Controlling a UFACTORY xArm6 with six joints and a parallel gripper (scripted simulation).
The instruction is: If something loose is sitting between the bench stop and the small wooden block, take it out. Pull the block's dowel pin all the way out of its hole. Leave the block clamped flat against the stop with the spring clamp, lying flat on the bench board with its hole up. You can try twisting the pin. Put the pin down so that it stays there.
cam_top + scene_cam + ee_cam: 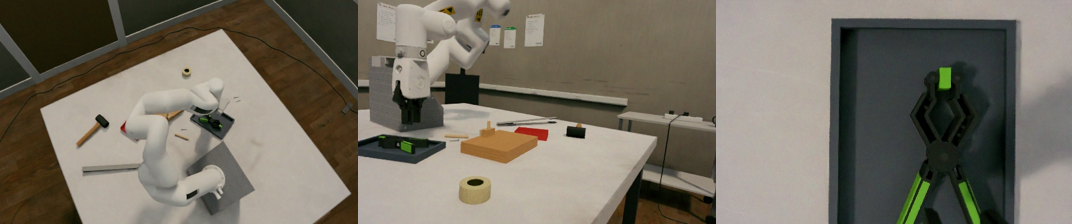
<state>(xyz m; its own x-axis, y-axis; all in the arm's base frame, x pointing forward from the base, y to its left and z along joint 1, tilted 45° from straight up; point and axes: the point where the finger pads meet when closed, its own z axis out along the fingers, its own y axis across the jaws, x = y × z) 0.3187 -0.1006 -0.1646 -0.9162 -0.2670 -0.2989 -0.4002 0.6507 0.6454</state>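
Note:
The green and black spring clamp [943, 155] lies in a dark grey tray [923, 120], jaws closed, with nothing in them. It also shows in the side view [402, 143] and from above [211, 121]. My gripper [411, 118] hangs above the tray, pointing down, its fingers a little apart and empty; the fingertips just show at the wrist view's bottom edge, over the clamp's handles. The small wooden block [487, 132] lies on the bench board [499, 145] at its far corner, with the dowel pin [488, 124] standing upright in it. The arm hides most of the board from above.
A loose dowel [456, 136] and a small nail lie between tray and board. A tape roll [475, 189] sits near the front. A red flat piece [531, 133], a mallet [92, 128], a metal ruler [111, 168] and the grey robot pedestal [387, 98] stand around.

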